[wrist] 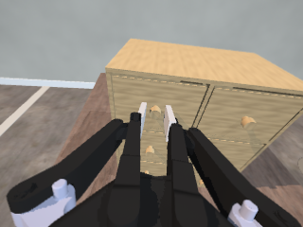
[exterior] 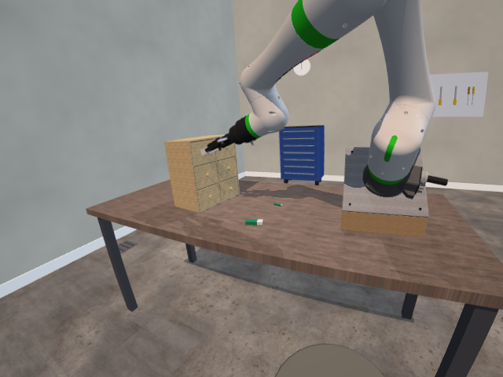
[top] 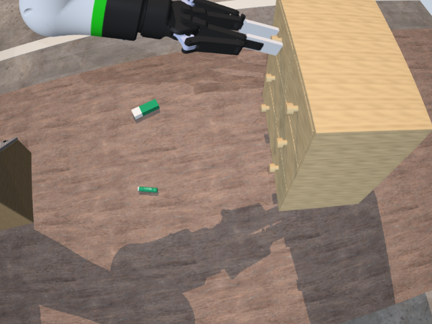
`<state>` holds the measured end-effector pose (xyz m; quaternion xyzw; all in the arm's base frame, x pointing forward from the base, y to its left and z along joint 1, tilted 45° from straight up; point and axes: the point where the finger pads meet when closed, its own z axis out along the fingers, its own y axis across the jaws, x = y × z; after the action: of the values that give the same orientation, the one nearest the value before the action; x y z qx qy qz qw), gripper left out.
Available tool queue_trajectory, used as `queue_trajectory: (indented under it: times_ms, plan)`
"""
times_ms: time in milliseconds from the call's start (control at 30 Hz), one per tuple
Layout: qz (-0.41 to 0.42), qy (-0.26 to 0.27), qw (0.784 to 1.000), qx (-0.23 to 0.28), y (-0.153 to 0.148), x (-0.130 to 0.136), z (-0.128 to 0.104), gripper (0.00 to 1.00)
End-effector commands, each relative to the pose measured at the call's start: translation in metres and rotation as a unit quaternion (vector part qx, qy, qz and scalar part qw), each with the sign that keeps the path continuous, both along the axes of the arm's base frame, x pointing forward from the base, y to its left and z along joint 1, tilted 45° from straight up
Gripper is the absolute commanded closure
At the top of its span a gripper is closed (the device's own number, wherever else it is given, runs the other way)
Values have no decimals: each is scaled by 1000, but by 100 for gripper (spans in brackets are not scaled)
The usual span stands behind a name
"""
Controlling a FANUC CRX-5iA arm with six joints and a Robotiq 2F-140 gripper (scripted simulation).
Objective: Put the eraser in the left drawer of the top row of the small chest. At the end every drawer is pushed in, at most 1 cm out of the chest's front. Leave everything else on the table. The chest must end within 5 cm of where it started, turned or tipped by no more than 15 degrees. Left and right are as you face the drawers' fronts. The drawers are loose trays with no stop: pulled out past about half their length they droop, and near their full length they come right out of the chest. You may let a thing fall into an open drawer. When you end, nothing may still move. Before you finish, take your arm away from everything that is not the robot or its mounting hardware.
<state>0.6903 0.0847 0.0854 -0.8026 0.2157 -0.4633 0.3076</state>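
Claw: I am looking down my black two-finger gripper [wrist: 153, 120] with its pale flat pads; the fingers are standing narrowly apart, not clamped on anything, and the small knob [wrist: 154, 111] of the top-left drawer is showing in the gap between the tips.

Knob contact: I am seeing the tips reaching either side of that knob in the top view, gripper [top: 275, 37], but I cannot tell whether the pads are touching it.

Eraser: the small rectangular block with a green sleeve and one white end [top: 145, 109] is lying flat on the brown wood-grain table [top: 104, 156], well apart from the chest and from my gripper; in the exterior view the eraser [exterior: 254, 221] is resting in front of the chest's drawers.

Other small item: a short green cylinder with a pale tip [top: 148, 189] is lying on the table, apart from the eraser.

Chest: the light wooden small chest [top: 348, 69] with two columns of drawers and pale round knobs is standing upright; all drawer fronts are looking flush.

Arm: my white arm with green bands [exterior: 313, 28] is reaching over from its grey-topped pedestal [exterior: 420, 213].

Background: a blue drawer cabinet [exterior: 301, 153] is standing by the far wall.
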Motion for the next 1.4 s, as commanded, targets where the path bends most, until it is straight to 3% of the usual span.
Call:
queue_trajectory:
  times_ms: [0,167,200,1367]
  plan:
    - [0,0,1000,0,0,0,0,80]
    - [0,0,1000,0,0,0,0,80]
    - [0,0,1000,0,0,0,0,92]
    - [0,0,1000,0,0,-2,1,92]
